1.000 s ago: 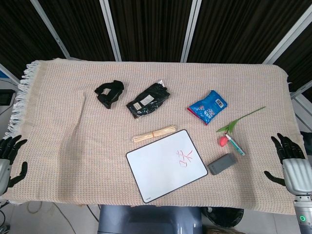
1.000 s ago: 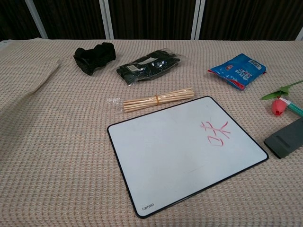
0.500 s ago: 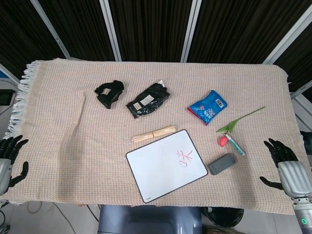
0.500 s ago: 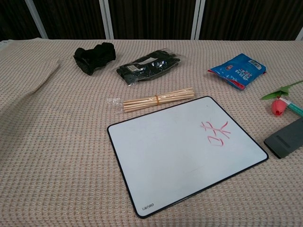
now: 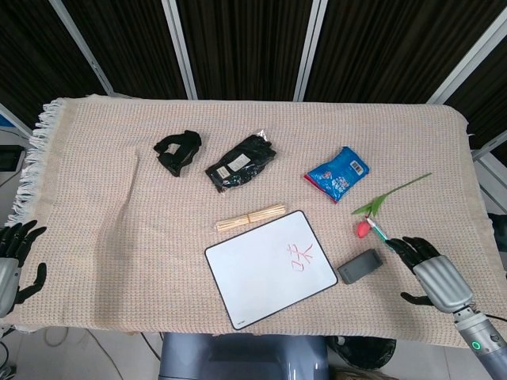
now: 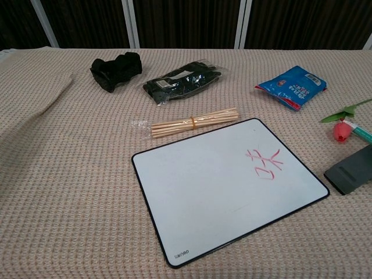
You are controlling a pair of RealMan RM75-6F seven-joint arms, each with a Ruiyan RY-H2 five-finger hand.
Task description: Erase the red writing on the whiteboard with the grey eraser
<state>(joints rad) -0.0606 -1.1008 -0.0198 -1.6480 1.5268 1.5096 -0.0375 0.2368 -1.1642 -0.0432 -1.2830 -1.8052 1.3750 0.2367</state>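
A black-framed whiteboard (image 5: 269,267) (image 6: 226,186) lies near the table's front edge, with red writing (image 5: 301,255) (image 6: 264,164) on its right part. The grey eraser (image 5: 360,266) (image 6: 350,172) lies flat just right of the board. My right hand (image 5: 428,271) hovers a short way right of the eraser, fingers spread, holding nothing; only the head view shows it. My left hand (image 5: 14,257) stays at the table's front left edge, fingers apart and empty.
A bundle of wooden sticks (image 5: 250,217) lies above the board. Two black items (image 5: 178,151) (image 5: 241,162) sit further back. A blue snack bag (image 5: 337,173), a red tulip (image 5: 372,215) and a marker (image 5: 380,233) lie right of the board, near my right hand.
My right hand has moved left from the table's right edge toward the eraser. The left hand, board and eraser are unchanged.
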